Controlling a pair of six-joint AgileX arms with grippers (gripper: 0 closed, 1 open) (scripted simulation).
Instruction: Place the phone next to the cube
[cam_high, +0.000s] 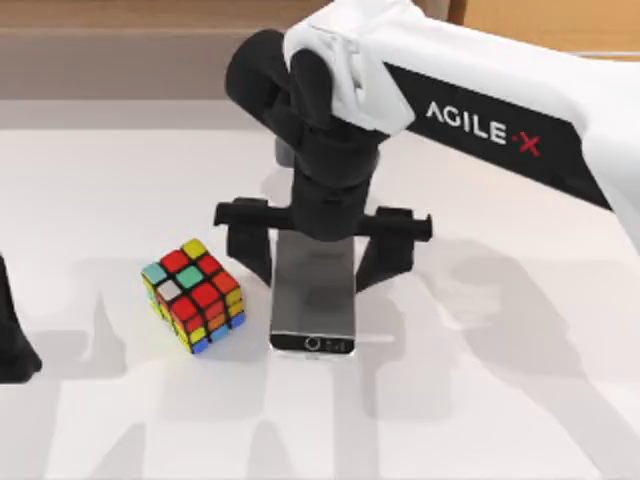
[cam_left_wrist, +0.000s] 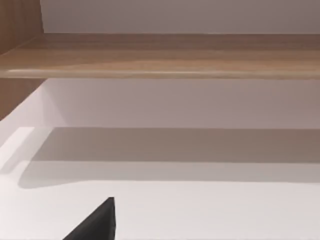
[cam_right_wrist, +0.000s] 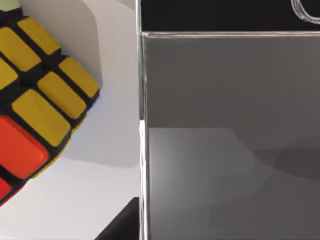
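Phone (cam_high: 314, 300) and puzzle cube (cam_high: 194, 294) lie close together near the middle of the white table (cam_high: 500, 400), the cube on the left, the phone just to its right with a narrow strip of bare table between them. The phone is a flat grey-silver slab lying flat, its dark end strip with the small round ring pointing toward the near edge in the top view. The cube sits turned at an angle, red, yellow, teal and white stickers facing up.

Right gripper (cam_high: 322, 245) hangs directly over the far half of the phone, its two black fingers (cam_high: 250, 240) spread wide, one on each side of the slab and pressed against its long edges, so the jaws are closed on the phone and hold it. Whether the fingertips touch the table is hard to tell from above. The right wrist view looks down on the phone (cam_right_wrist: 230, 135) with the cube's yellow and red faces (cam_right_wrist: 40, 100) just beside it.

Left arm (cam_high: 12, 340) sits parked at the table's left edge.
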